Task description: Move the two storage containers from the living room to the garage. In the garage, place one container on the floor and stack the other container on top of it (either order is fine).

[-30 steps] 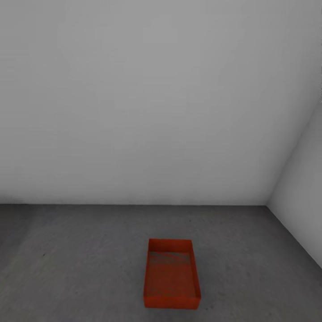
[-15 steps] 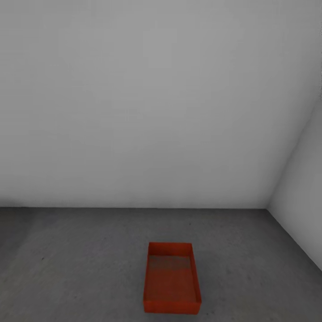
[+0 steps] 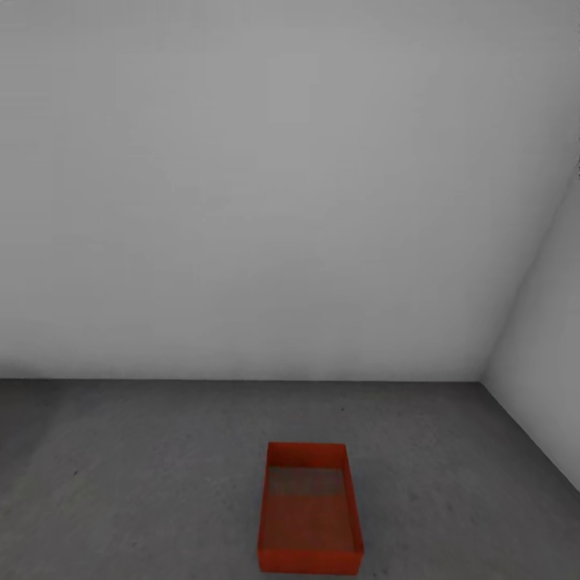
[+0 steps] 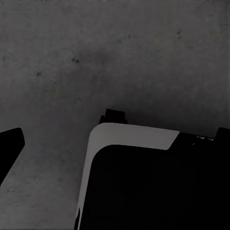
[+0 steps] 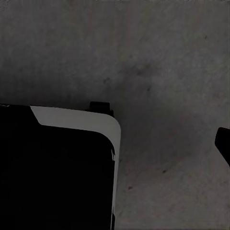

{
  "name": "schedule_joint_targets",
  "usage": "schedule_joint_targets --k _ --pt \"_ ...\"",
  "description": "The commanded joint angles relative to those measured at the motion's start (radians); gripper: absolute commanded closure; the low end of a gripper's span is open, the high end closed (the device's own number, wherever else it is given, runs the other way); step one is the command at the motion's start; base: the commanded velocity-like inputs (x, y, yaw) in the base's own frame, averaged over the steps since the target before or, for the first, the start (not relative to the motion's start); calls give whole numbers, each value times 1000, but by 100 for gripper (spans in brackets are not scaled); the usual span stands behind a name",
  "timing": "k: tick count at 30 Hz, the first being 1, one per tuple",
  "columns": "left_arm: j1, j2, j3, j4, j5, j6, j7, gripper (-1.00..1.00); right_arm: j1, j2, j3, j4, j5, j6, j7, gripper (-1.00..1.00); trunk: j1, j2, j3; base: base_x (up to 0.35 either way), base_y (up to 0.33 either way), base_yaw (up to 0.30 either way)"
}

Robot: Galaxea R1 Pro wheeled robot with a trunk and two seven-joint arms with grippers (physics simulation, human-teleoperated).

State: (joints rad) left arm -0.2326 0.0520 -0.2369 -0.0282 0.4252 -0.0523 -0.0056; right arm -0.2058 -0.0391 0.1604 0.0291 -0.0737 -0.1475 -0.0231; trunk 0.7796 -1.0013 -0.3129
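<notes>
One orange-red storage container [image 3: 310, 509] stands open-topped and empty on the dark grey concrete floor [image 3: 145, 483] of the garage, low in the head view and a little right of centre. Its long side points toward the back wall. In the left wrist view my left gripper [image 4: 120, 130] hangs over bare floor, one dark finger [image 4: 9, 148] at the picture's edge and nothing between the fingers. My right gripper [image 5: 115, 120] also hangs over bare concrete, with one finger [image 5: 224, 143] at the edge and nothing held.
Plain pale grey walls close the room: the back wall [image 3: 266, 201] beyond the container and a side wall [image 3: 548, 362] at the right, meeting in a corner. My own black, white-edged base [image 4: 143, 182] shows under both wrists [image 5: 57, 167].
The whole head picture has slid down slightly, so the camera has moved. The container has kept its place on the floor.
</notes>
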Motion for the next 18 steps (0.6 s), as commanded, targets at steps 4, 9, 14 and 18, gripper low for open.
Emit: schedule_joint_targets --k 4,9,14,18 --pt "-1 0 -8 1 9 -3 -1 -100 -1 1 8 3 -8 -2 -1 -100 0 -1 5 0 0 0" --pt "-1 0 -8 1 9 -3 -1 -100 -1 0 8 3 -8 -2 -2 -100 0 -1 13 0 0 0" --pt "-1 0 -8 1 9 -3 -1 -100 -1 1 8 3 -8 0 -3 -100 0 -1 22 0 0 0" --pt "-1 0 -8 1 9 -3 -1 -100 -1 1 8 3 -8 -5 -2 -100 0 -1 28 0 0 0"
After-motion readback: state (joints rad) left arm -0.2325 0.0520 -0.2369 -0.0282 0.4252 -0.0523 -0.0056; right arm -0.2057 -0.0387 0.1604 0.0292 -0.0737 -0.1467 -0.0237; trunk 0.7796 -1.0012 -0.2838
